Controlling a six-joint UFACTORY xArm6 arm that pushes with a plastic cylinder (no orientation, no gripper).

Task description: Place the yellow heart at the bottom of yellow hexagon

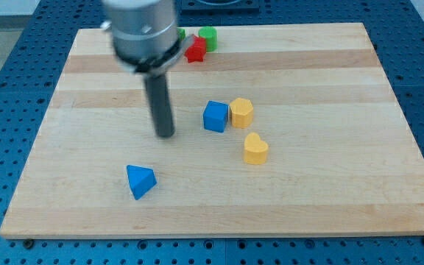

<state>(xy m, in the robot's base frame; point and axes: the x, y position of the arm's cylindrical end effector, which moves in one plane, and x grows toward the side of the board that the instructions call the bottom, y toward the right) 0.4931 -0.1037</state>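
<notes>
No gripper on my arm, only the dark rod, so nothing opens or closes; my tip (165, 135) sits on the board (322, 199) around mid-width, left of centre, touching no block. The rod's upper housing is blurred and runs off the view's top.

The yellow heart (255, 148) lies to the view's right of my tip and slightly lower, well apart from it, near the board's middle. The yellow hexagon (241, 112) is just above the heart, a touch to the left, with a small gap between them. A blue cube (215, 116) sits right against the hexagon's left side, between my tip and the hexagon.

A blue triangle (140, 181) lies toward the board's bottom-left corner, below my tip.

Near the top edge, a red block (195, 50) and a green block (208, 37) sit close together; their shapes are hard to read, and the housing may hide another green bit beside them.
</notes>
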